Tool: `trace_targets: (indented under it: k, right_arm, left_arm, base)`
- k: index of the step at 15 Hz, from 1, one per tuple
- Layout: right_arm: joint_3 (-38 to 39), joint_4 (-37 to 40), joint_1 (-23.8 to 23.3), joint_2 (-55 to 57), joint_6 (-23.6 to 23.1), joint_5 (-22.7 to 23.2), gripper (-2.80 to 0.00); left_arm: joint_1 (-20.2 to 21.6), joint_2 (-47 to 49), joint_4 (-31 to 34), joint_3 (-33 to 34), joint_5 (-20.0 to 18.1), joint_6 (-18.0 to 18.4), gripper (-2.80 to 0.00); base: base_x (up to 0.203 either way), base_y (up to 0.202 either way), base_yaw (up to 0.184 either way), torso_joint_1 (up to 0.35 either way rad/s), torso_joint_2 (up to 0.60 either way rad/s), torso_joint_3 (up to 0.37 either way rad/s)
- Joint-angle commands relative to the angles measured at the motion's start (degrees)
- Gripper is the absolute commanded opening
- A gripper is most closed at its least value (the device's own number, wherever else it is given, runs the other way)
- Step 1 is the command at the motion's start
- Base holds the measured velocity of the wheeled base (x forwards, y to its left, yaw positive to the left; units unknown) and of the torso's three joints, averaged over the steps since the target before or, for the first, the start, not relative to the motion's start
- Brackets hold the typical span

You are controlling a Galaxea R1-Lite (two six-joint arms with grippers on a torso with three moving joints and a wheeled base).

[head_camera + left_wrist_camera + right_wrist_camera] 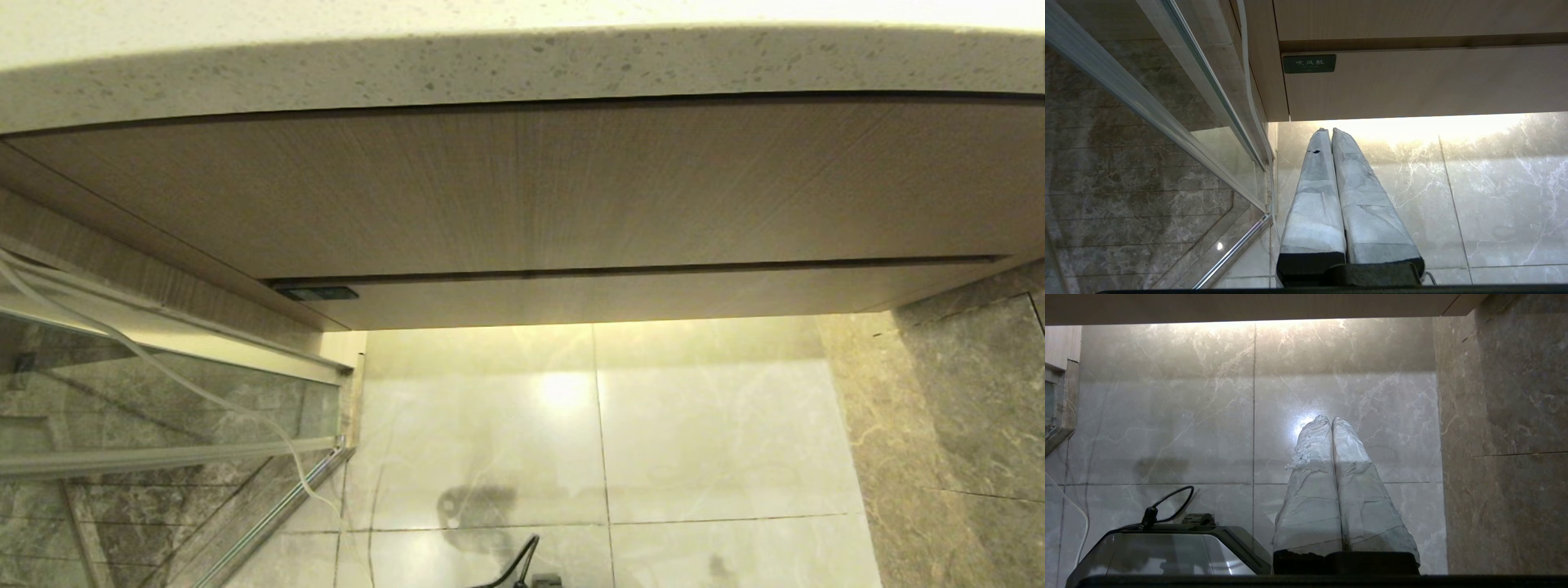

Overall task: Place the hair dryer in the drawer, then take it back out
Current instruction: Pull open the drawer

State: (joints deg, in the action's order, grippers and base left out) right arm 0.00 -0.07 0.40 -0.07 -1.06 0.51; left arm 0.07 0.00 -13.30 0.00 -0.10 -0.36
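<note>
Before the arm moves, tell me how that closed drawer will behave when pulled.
The drawer front looks smooth and handleless, likely slippery to grasp. It is wide, so pulling near one end may skew it.

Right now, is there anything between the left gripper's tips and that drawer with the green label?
No. In the left wrist view the left gripper points at the closed drawer, with only bare marble floor showing around them.
</note>
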Motion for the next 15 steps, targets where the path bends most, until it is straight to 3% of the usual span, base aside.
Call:
trace_targets:
  k: [1, 15]
  right_arm:
    - [0.00, -0.01, 0.04, 0.07, -0.08, 0.10, -2.80]
    - [0.00, -0.02, 0.04, -0.01, -0.61, 0.19, -2.80]
  left_arm:
    - [0.01, 0.00, -0.09, 2.29, 0.01, -0.04, -2.80]
    - [0.01, 0.00, -0.06, 2.29, 0.01, -0.08, -2.80]
  base:
    - [0.000, 0.000, 0.000, 0.000, 0.00, 0.000]
    - [0.000, 0.000, 0.000, 0.000, 0.00, 0.000]
